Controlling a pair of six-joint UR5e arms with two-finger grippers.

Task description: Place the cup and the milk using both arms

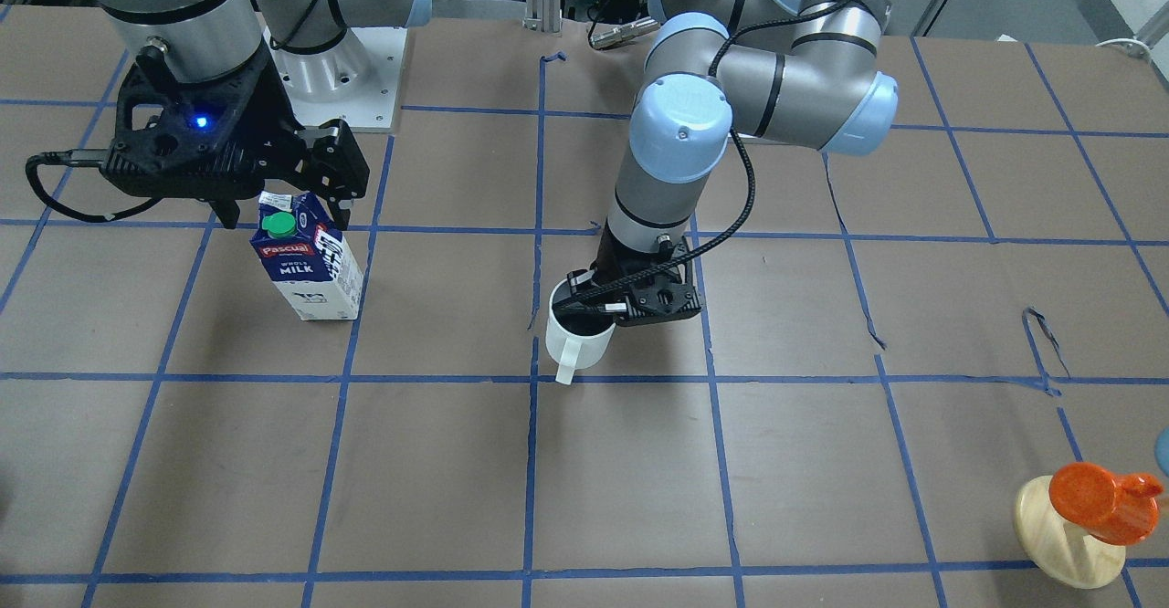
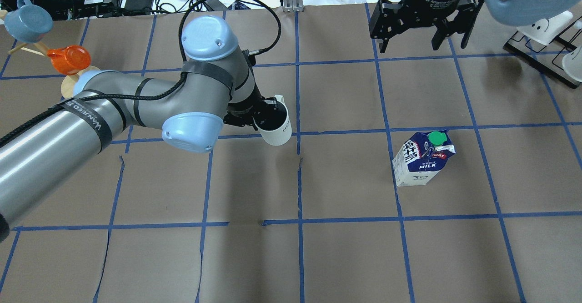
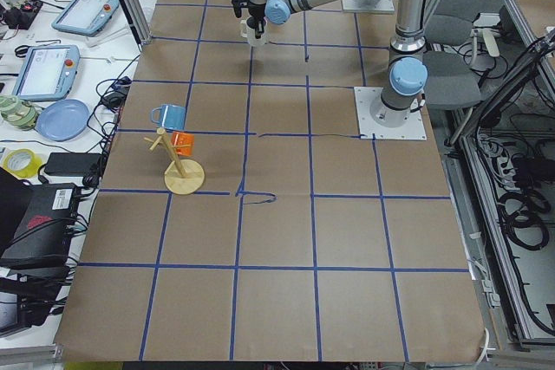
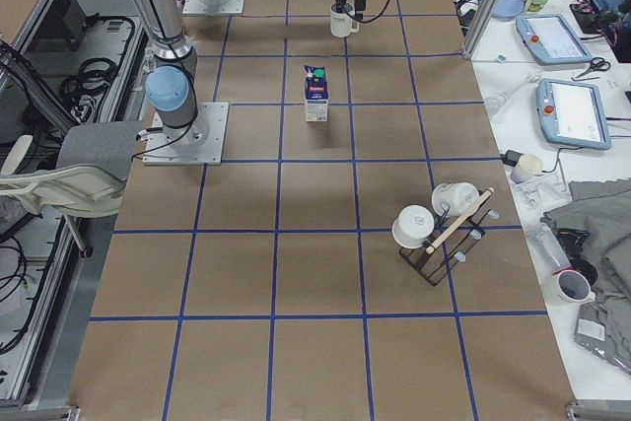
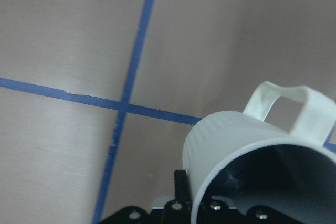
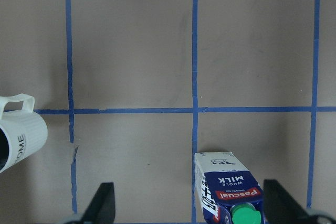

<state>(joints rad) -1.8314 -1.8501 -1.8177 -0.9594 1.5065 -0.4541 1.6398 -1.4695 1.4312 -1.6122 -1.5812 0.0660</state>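
The white cup (image 1: 577,341) hangs tilted in my left gripper (image 1: 584,304), which is shut on its rim, one finger inside the dark interior. Its handle points away from the robot. It also shows in the overhead view (image 2: 275,128) and the left wrist view (image 5: 236,145). It does not touch the table. The blue and white milk carton (image 1: 309,266) with a green cap stands upright on the table (image 2: 423,159). My right gripper (image 1: 283,199) is open and empty, raised above the carton; in the right wrist view (image 6: 191,205) its fingers straddle the carton (image 6: 226,190) from above.
A wooden mug tree (image 1: 1070,535) with an orange mug stands at the table's end on my left; a blue mug (image 2: 27,21) hangs on it too. A black rack with white cups (image 4: 439,234) stands on my right side. The arms' base plates (image 1: 365,88) are at the robot's edge.
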